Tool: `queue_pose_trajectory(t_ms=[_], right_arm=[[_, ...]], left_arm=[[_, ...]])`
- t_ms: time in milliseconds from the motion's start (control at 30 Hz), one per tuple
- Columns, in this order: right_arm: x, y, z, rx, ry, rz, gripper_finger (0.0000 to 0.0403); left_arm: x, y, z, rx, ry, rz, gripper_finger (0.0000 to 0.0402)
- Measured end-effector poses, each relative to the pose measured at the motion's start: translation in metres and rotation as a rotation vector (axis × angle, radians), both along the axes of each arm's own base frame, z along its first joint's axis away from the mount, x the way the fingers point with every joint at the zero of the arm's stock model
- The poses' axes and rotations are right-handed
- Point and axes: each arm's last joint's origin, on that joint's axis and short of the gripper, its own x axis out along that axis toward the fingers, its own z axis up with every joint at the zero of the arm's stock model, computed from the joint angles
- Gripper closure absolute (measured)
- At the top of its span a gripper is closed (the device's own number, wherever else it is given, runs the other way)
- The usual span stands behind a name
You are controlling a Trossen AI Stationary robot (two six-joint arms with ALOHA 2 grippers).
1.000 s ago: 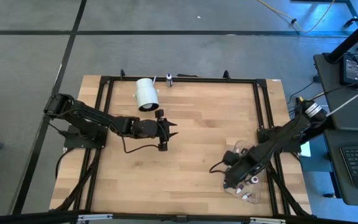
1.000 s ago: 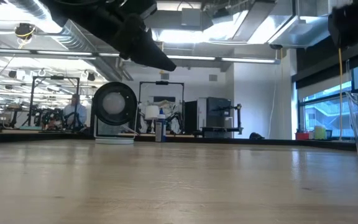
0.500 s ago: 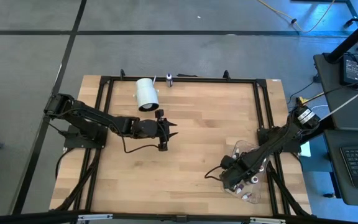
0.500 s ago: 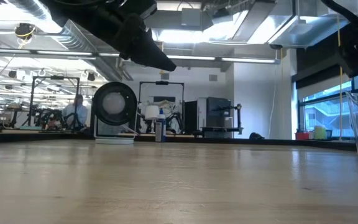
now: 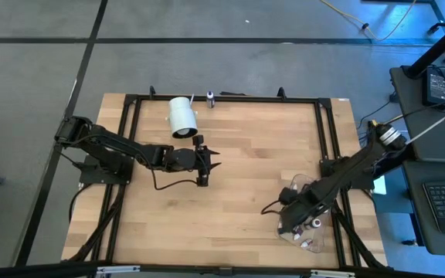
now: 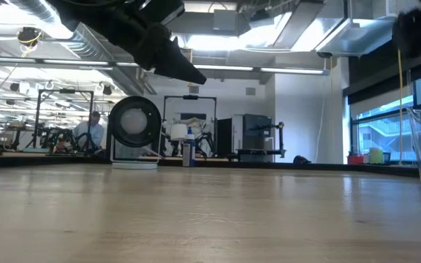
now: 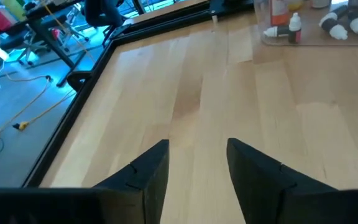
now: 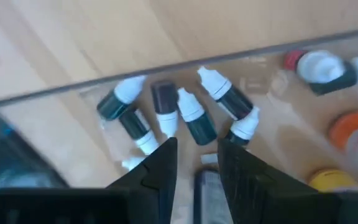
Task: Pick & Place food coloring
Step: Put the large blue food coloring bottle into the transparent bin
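Since half a second ago, right claw [image 8: 194, 163] shifts back over the food coloring bottles [image 8: 191, 118] near the bench's [image 5: 238, 193] right edge, fingers slightly spread, holding nothing; left claw [image 7: 197, 163] hovers spread mid-bench.

The right hand [image 5: 288, 225] hides part of the food coloring [image 8: 191, 118].

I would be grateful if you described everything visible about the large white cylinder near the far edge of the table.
The large white cylinder is held sideways on a stand above the wooden table, close to the far rail of the black frame. Its wall looks smooth and plain white. One end, turned toward the table's middle, shows a dark round opening, seen head-on in the low view. A small bottle stands apart beside it. The left gripper hovers nearby without touching it.
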Motion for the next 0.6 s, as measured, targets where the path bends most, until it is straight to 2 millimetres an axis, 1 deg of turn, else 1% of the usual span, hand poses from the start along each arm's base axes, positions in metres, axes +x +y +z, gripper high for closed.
queue_pose_trajectory(t_ms=[133,200,300,400,500,600], right_arm=[[-0.007,-0.013,0.021,0.028,-0.069,0.093,0.0286],[-0.009,-0.018,0.030,-0.020,-0.154,0.125,0.0286],[-0.012,-0.025,0.044,-0.131,-0.318,0.263,0.0286],[-0.014,-0.035,0.062,-0.139,-0.456,0.328,0.0286],[-0.017,-0.046,0.078,-0.160,-0.574,0.410,0.0286],[-0.019,-0.059,0.090,-0.219,-0.656,0.482,0.0286]], left_arm=[[0.000,0.000,0.000,0.003,0.000,0.000,0.0244],[0.000,0.001,0.000,0.011,-0.005,0.017,0.0244],[0.000,0.002,0.001,0.029,-0.010,0.055,0.0241],[0.000,0.003,0.001,0.035,-0.012,0.076,0.0240],[0.000,0.008,0.001,0.009,-0.023,0.106,0.0241],[0.000,0.018,0.001,-0.035,-0.044,0.155,0.0242]])
